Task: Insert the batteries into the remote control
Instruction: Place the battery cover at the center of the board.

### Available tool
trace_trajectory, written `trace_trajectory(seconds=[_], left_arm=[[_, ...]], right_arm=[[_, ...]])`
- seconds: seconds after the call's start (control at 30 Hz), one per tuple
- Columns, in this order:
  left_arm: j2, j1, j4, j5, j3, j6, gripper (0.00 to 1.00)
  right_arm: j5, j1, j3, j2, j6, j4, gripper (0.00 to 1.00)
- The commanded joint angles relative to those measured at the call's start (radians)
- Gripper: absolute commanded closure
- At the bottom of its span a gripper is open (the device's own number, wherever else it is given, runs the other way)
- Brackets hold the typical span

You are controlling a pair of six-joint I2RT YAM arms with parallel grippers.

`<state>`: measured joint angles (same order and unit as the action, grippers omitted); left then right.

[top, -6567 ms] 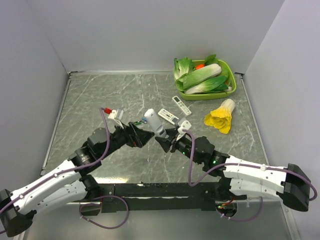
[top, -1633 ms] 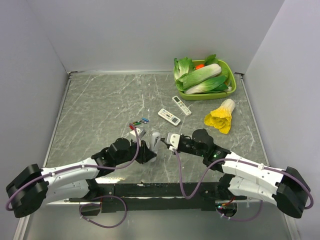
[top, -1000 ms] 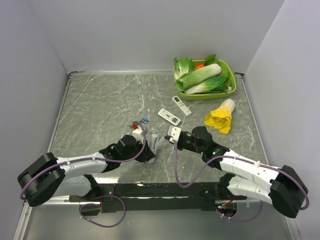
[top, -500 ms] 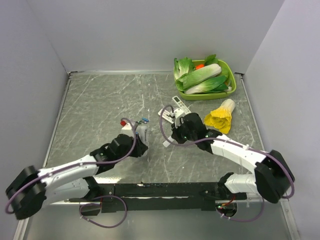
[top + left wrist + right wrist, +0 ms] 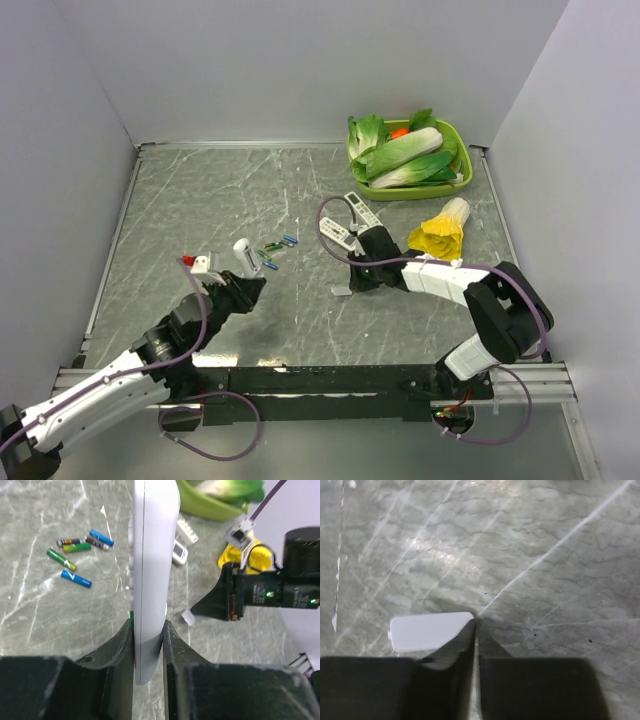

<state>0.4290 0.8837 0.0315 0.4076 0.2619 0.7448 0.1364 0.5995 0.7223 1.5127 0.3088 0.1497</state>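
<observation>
My left gripper (image 5: 148,630) is shut on the slim white remote control (image 5: 152,580), seen edge-on and standing upright above the table (image 5: 243,255). The batteries, two blue cells (image 5: 101,537) (image 5: 76,578), lie on the table among green cells (image 5: 61,559), just right of the remote in the top view (image 5: 289,240). My right gripper (image 5: 476,622) is down at the table with its jaws almost together and nothing showing in the slit. A small white cover plate (image 5: 425,630) lies flat against its left finger (image 5: 343,291).
Two longer white remotes (image 5: 337,232) (image 5: 362,210) lie behind the right gripper. A green tray (image 5: 462,178) of leafy vegetables stands at the back right, with a yellow-leaved cabbage (image 5: 440,232) in front of it. Walls ring the marble table (image 5: 200,200).
My left arm has drawn back to the left with the remote. My right arm has stretched forward and down to the table, where the cover plate now lies beside its fingers.
</observation>
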Motion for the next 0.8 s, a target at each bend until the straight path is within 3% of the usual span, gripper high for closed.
trace_trajectory(seconds=[0.0,0.1,0.13,0.2,0.23,0.4,0.57,0.63,0.77], left_arm=[[-0.111,-0.003,0.010,0.069,-0.021,-0.030,0.98],[-0.170,-0.003,-0.024,0.051,-0.058,-0.050,0.96],[-0.182,-0.003,-0.024,0.046,-0.078,-0.054,0.96],[-0.214,-0.003,-0.073,0.036,-0.099,-0.064,0.99],[-0.222,-0.005,-0.080,0.024,-0.116,-0.064,0.99],[-0.266,-0.005,-0.102,-0.010,-0.139,-0.061,0.99],[-0.300,-0.006,-0.130,-0.127,-0.145,-0.084,0.99],[-0.308,-0.005,-0.139,-0.148,-0.147,-0.085,0.99],[-0.323,-0.005,-0.134,-0.176,-0.148,-0.087,0.99]], right_arm=[[-0.032,-0.015,0.040,0.006,0.035,0.028,0.70],[-0.061,-0.017,0.035,-0.075,0.018,0.045,0.49],[-0.073,-0.015,0.040,-0.097,0.010,0.053,0.33],[-0.109,-0.007,0.045,-0.162,-0.014,0.073,0.15],[-0.115,-0.003,0.045,-0.189,-0.026,0.073,0.01],[-0.130,0.014,0.025,-0.379,-0.051,-0.020,0.00],[0.017,0.013,-0.064,-0.460,-0.120,-0.260,0.00],[0.041,0.011,-0.098,-0.442,-0.126,-0.343,0.00],[0.170,0.016,0.076,-0.261,-0.178,-0.210,0.01]])
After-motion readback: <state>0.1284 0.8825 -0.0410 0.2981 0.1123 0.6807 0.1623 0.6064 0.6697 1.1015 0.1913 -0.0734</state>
